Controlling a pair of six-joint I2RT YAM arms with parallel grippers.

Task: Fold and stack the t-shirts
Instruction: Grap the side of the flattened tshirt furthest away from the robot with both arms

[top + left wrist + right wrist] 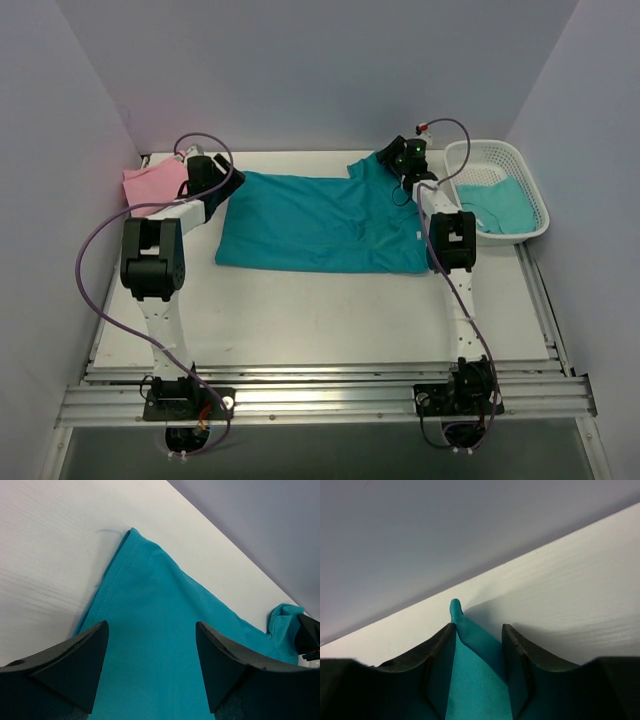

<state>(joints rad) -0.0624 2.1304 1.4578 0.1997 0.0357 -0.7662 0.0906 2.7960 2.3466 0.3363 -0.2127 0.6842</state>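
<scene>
Just past the arm bases, on the table (320, 325), 1 teal t-shirt (320, 225) lies spread flat across the middle. At its far left corner the left gripper (151, 630) hovers with jaws spread wide, cloth beneath them but nothing held. At the far right, by the sleeve, the right gripper (479, 630) is narrowed onto a raised ridge of the same shirt, closing on it. Beyond, at far left, sits the pink t-shirt (152, 184); at far right the basket (530, 185) holds a second teal shirt (503, 205). I judge this the start of a fold (no far corner is gripped yet). Next, the left jaws must drop and close on their corner, so both arms can draw the far edge toward the near hem together.
</scene>
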